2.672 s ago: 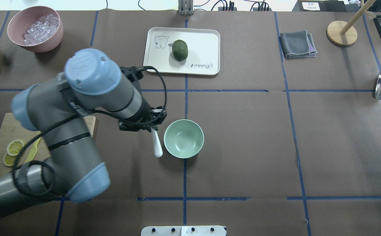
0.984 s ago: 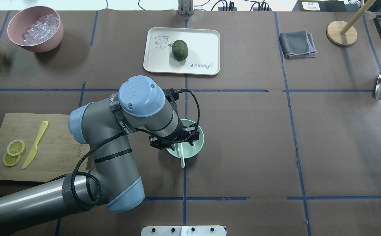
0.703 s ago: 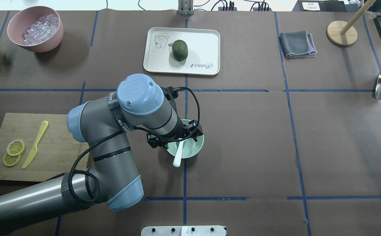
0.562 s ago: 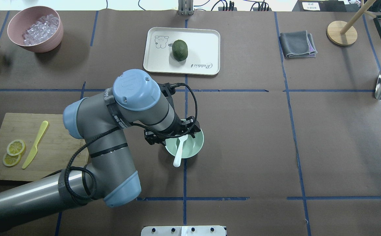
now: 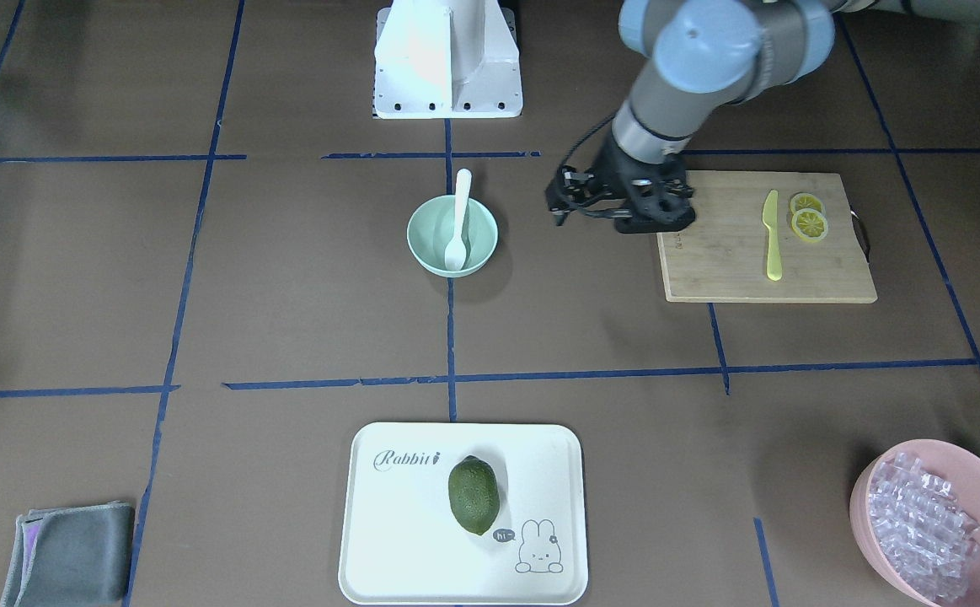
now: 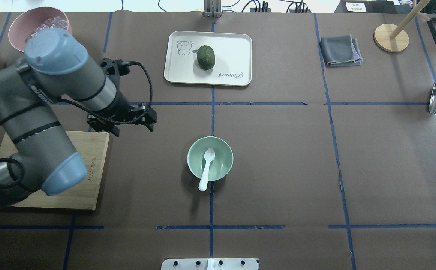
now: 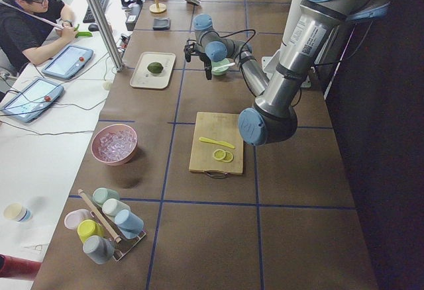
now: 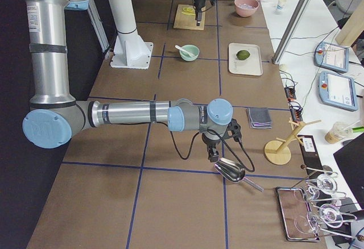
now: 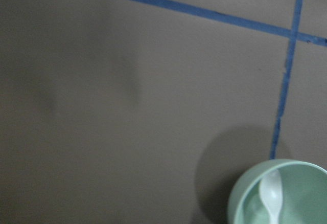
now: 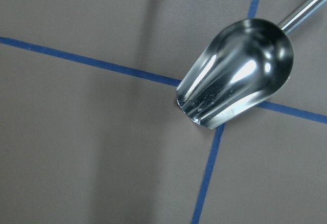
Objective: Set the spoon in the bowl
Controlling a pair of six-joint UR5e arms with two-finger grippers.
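Observation:
The white spoon (image 6: 206, 168) lies in the mint-green bowl (image 6: 225, 152) at the table's middle, its scoop inside and its handle end over the near rim. It also shows in the front view, spoon (image 5: 458, 219) in bowl (image 5: 422, 244), and in the left wrist view, spoon (image 9: 271, 196) in bowl (image 9: 240, 188). My left gripper (image 6: 133, 129) is open and empty, hanging well to the left of the bowl by the cutting board's corner (image 5: 616, 215). My right gripper (image 8: 212, 157) shows only in the right side view, over a steel scoop; it is open.
A white tray (image 6: 232, 48) with a green fruit (image 6: 206, 57) stands beyond the bowl. A cutting board (image 5: 734, 253) holds a yellow-green knife (image 5: 772, 236) and lemon slices (image 5: 808, 217). A pink bowl (image 5: 864, 506) of clear cubes, a grey cloth (image 6: 339, 50) and the steel scoop (image 10: 235, 75) lie at the edges.
My left gripper carried the spoon over the bowl, let it go there, then drew away to the left and farther back. The spoon now rests in the bowl.

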